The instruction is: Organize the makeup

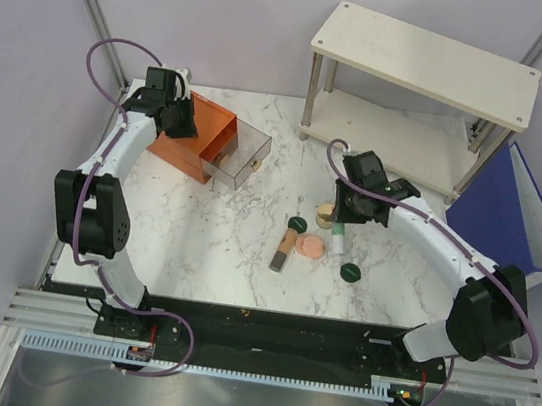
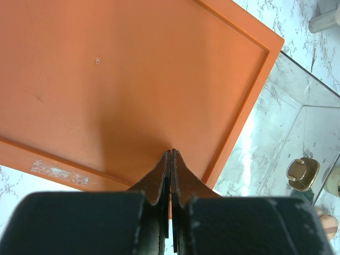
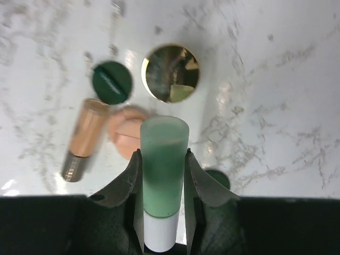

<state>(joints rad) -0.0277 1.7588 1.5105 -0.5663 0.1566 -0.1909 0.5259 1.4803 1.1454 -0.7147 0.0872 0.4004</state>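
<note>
Marble tabletop (image 1: 205,244), lilac walls (image 1: 276,22); right jaws grip mint-green tube (image 3: 163,159).

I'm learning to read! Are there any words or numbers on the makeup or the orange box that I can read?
No text here can be read.
dark green disc: a faint pale mark on its lid, too blurred to read.
orange box: a scuffed whitish patch, no letters showing.
mint-green tube: plain, no print in view.
</note>
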